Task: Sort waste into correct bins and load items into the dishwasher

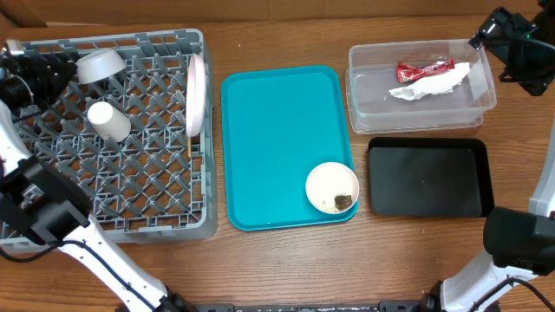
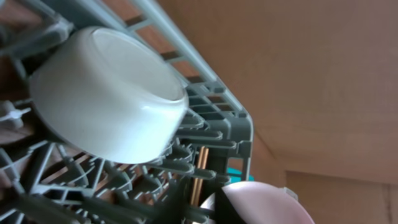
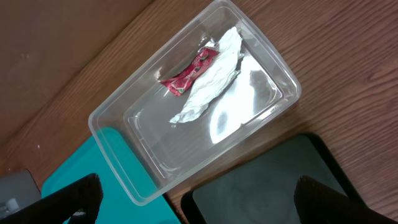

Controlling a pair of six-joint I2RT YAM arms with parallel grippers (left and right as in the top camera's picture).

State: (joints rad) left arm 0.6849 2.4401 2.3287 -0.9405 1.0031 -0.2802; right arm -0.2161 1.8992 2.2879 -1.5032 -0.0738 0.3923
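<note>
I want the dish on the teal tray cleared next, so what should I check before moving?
1. Right gripper open and empty: ok.
2. Wrapper and napkin in the clear tub: ok.
3. Brown chunk out of the dish on the teal tray: not ok.
4. Black tray has room: ok.
5. Left gripper away from the rack: not ok, it is beside the small bowl.

Bowl [image 1: 100, 65], cup [image 1: 108, 121] and plate [image 1: 197, 94] crowd the rack's [image 1: 130, 199] far half.

Teal tray [image 1: 277, 139], wooden table [image 1: 286, 269], possibly cardboard [image 1: 260, 6] beyond
</note>
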